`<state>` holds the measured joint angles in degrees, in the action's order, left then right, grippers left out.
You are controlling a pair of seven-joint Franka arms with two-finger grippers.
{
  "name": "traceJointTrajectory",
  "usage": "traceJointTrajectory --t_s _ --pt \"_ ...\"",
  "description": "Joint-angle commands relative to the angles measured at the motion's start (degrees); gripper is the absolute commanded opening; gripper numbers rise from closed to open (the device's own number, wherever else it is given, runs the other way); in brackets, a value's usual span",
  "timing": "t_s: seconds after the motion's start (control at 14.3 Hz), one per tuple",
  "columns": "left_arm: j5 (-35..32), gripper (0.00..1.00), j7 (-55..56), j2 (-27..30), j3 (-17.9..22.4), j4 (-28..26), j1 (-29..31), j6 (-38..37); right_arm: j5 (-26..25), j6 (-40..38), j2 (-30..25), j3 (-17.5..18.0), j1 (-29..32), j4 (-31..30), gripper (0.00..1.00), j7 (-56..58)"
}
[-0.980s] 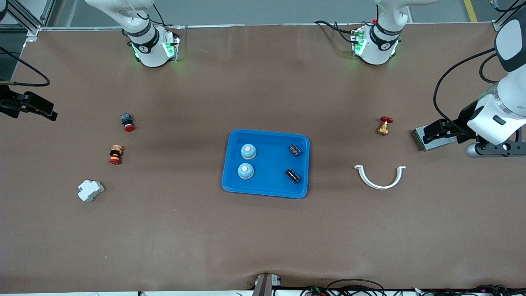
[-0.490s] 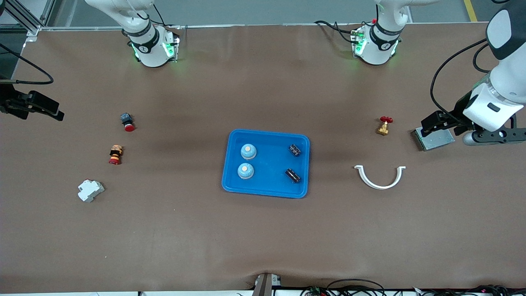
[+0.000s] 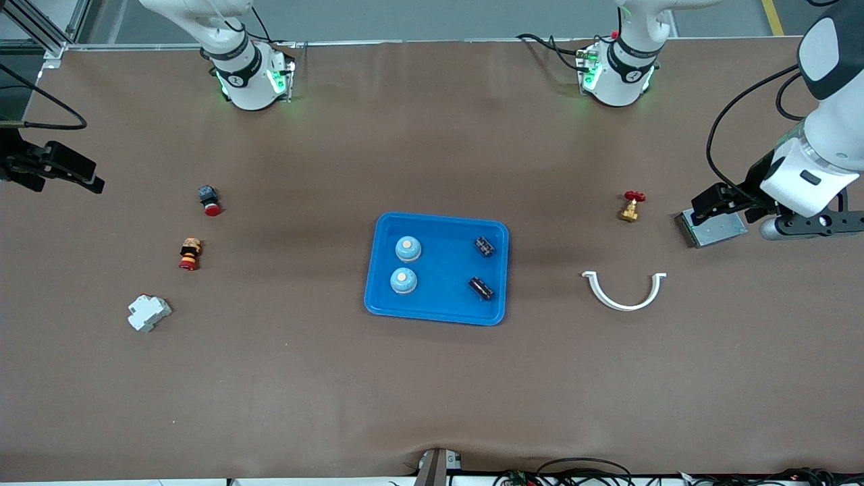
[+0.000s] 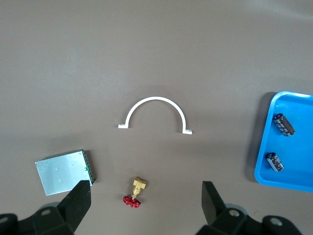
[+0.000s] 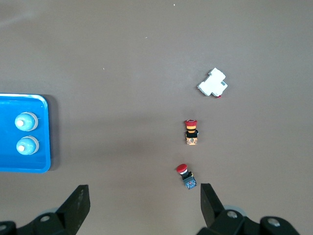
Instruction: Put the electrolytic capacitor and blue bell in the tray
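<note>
Front view shows you both capacitors [image 3: 482,266] and both blue bells [image 3: 406,264] lying in the tray [image 3: 439,317] mid-table, well apart from the spread left gripper [image 4: 146,205] and spread right gripper [image 5: 144,208] at the table's ends.

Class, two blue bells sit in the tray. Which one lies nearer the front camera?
The blue bell lower in the front view, near the blue tray's nearer rim. The other bell sits farther from the camera, directly above it in that view.
</note>
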<state>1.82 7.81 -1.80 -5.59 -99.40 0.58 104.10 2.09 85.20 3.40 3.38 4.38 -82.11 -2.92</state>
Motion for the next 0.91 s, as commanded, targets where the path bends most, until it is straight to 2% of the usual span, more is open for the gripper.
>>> traceJointTrajectory --t_s 0.0,0.21,0.84 --pt "0.0 1.0 0.5 -0.8 -0.1 1.4 0.2 0.2 0.7 0.5 -1.5 0.6 1.1 -1.5 1.0 0.7" --pt "-0.1 1.0 0.2 -1.5 -0.1 3.5 0.4 0.2 0.5 0.5 -1.5 0.4 1.2 -1.5 1.0 0.7" --pt "-0.3 1.0 0.1 -1.8 0.1 3.6 0.3 -0.1 0.3 1.0 -1.4 0.3 1.2 -1.5 1.0 0.7"
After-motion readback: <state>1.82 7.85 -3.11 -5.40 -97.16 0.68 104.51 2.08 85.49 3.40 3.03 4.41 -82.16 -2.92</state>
